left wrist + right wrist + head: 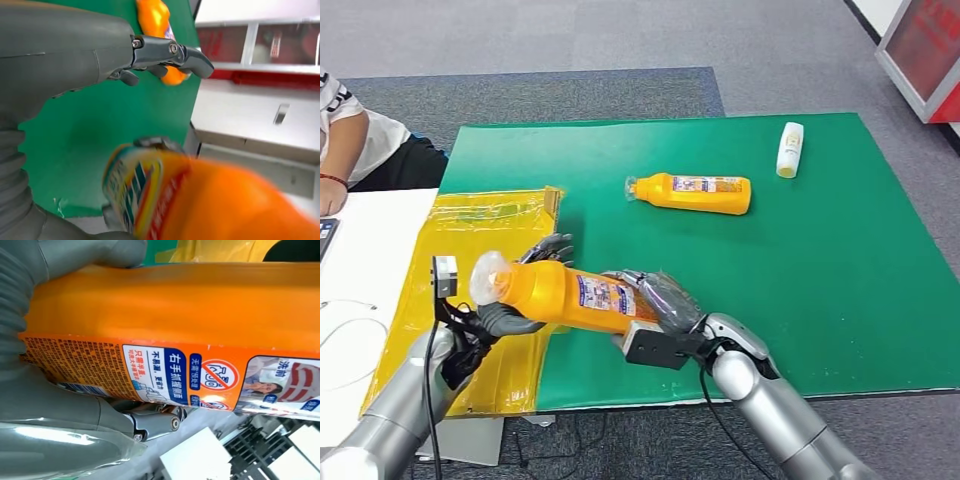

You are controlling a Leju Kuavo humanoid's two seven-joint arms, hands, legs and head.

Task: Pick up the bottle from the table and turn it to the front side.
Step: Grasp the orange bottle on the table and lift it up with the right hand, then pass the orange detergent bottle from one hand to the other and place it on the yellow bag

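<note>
Orange bottle (569,296): raised above the counter (810,290), near edge, lying sideways. Right hand (660,305) grips base; left hand (505,300) is open near neck. Fine-print label faces right wrist camera.

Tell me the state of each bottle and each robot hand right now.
Held orange bottle: lifted, lying sideways in the right hand.
Second orange bottle: lying on the green mat.
White bottle: lying on the mat.
Left robot hand: open near the cap end.
Right robot hand: gripping the base.
</note>
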